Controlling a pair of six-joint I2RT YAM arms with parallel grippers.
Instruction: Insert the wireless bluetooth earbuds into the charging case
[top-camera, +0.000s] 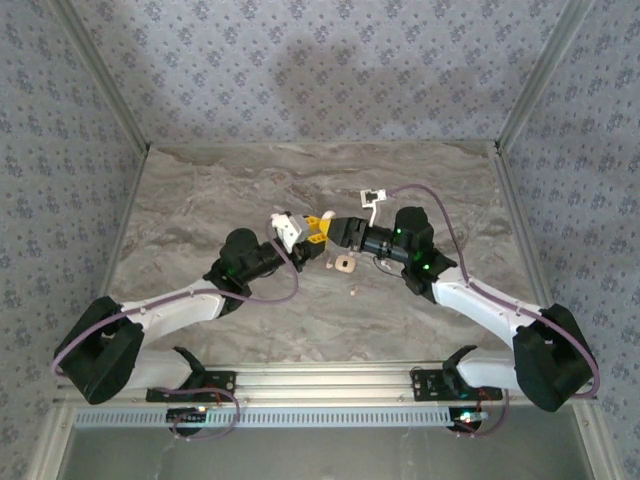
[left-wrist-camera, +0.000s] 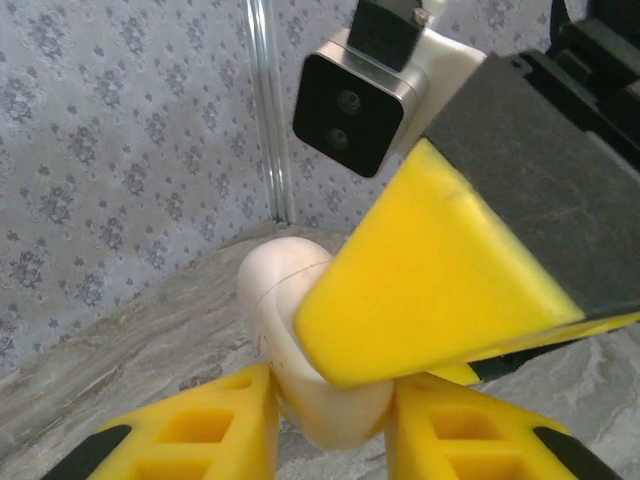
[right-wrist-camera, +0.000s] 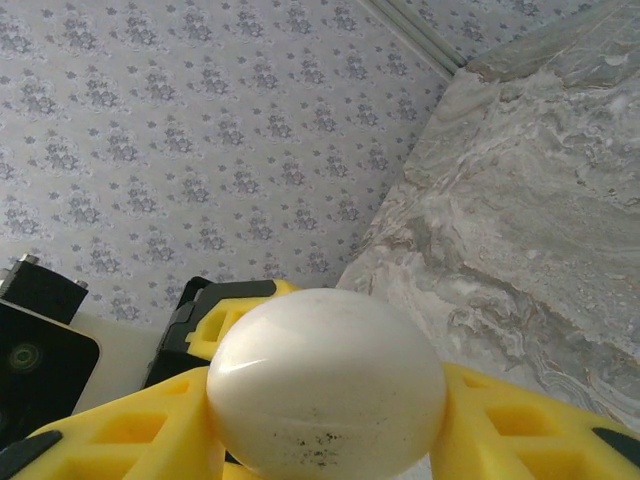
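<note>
Marble table (top-camera: 200, 200), floral walls (top-camera: 300, 60). From above we see the case (top-camera: 345, 265) mid-table, just nearer than the left gripper (top-camera: 316, 228) and right gripper (top-camera: 330, 234); wrist views show us the left clamping an earbud (left-wrist-camera: 285, 285) as the right opens.

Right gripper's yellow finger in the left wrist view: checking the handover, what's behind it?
A whitish rounded object, seated between the fingers of the left gripper. Much of it is covered by that yellow finger, so any opening is hidden.
</note>
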